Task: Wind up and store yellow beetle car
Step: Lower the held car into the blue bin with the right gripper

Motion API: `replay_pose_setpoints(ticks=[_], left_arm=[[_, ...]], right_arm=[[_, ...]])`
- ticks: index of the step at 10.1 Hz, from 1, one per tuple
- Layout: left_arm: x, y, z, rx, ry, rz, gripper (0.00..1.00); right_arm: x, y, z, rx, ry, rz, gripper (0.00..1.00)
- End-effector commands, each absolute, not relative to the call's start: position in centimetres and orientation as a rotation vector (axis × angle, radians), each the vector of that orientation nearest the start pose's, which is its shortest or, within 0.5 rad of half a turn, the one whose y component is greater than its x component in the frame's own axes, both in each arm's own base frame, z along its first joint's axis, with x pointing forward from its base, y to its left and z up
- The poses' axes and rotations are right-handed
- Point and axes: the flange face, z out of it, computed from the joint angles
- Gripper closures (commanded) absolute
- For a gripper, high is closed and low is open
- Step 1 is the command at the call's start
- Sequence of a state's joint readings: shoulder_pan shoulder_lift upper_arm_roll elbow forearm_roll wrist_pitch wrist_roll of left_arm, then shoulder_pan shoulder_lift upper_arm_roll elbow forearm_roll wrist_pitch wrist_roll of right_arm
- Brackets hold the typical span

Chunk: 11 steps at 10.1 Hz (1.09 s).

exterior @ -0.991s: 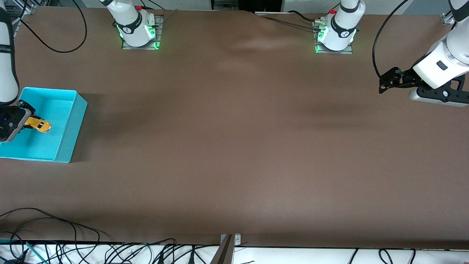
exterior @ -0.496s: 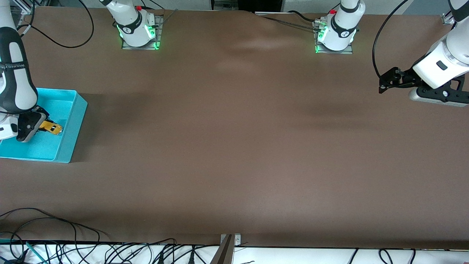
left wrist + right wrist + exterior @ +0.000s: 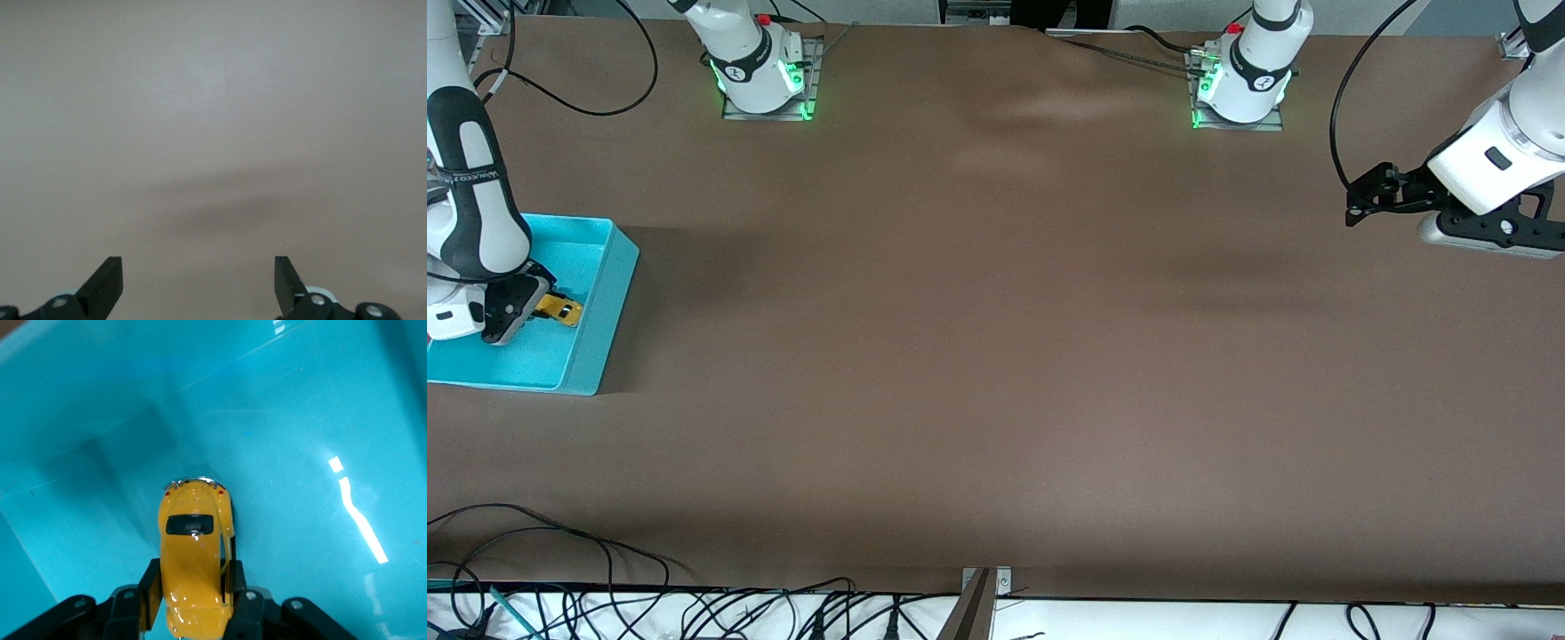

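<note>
From the front, the right gripper point(image 3: 543, 307) holds the small glossy yellow beetle car point(image 3: 562, 308) inside the turquoise plastic bin point(image 3: 600, 320), probably to release it there. The left wrist view shows the waiting left gripper point(image 3: 198, 283) spread wide over bare brown table point(image 3: 213, 100). The right wrist view shows fingers point(image 3: 148, 587) clamping the car's sides, underside facing the bin floor.

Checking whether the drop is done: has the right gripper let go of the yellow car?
No, the right gripper is shut on the yellow beetle car, over the teal bin.
</note>
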State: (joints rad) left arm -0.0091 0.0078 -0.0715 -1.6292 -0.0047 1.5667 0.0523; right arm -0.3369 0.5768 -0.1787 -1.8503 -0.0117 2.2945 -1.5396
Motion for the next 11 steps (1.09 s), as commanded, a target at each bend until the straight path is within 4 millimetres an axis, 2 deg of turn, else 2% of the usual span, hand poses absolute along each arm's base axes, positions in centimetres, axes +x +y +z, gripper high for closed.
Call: replay_pose_setpoints(ticks=[1, 3, 4, 5, 6, 8, 9, 10, 11], left_arm=[[54.8, -4.4, 59.8, -3.124, 0.216, 0.101, 0.0], [54.8, -4.2, 59.8, -3.125, 0.214, 0.101, 0.0], [54.8, -4.2, 59.8, -3.125, 0.214, 0.101, 0.0], [54.8, -4.2, 59.8, -3.125, 0.214, 0.101, 0.0], [54.8, -4.3, 59.8, -3.127, 0.212, 0.101, 0.0], [54.8, -4.3, 59.8, -3.127, 0.214, 0.101, 0.0], [54.8, -4.3, 59.7, -3.127, 0.214, 0.103, 0.0], [54.8, -4.3, 59.8, -3.125, 0.216, 0.101, 0.0], [54.8, -4.3, 59.8, -3.127, 0.214, 0.101, 0.0]], right_arm=[[54.9, -31.0, 19.6, -2.655, -1.539, 0.201, 1.0], [55.1, -31.0, 19.7, -2.658, -1.544, 0.197, 1.0], [55.3, -30.9, 19.9, -2.656, -1.557, 0.197, 0.63], [55.6, -30.9, 20.2, -2.652, -1.574, 0.186, 0.09], [55.7, -30.8, 20.5, -2.653, -1.577, 0.182, 0.0], [56.3, -30.5, 22.3, -2.667, -1.589, 0.159, 0.0], [57.0, -29.8, 24.4, -2.678, -1.609, 0.121, 0.0], [57.7, -28.4, 28.1, -2.687, -1.62, 0.075, 0.0], [57.6, -27.5, 31.7, -2.717, -1.562, 0.062, 0.0]])
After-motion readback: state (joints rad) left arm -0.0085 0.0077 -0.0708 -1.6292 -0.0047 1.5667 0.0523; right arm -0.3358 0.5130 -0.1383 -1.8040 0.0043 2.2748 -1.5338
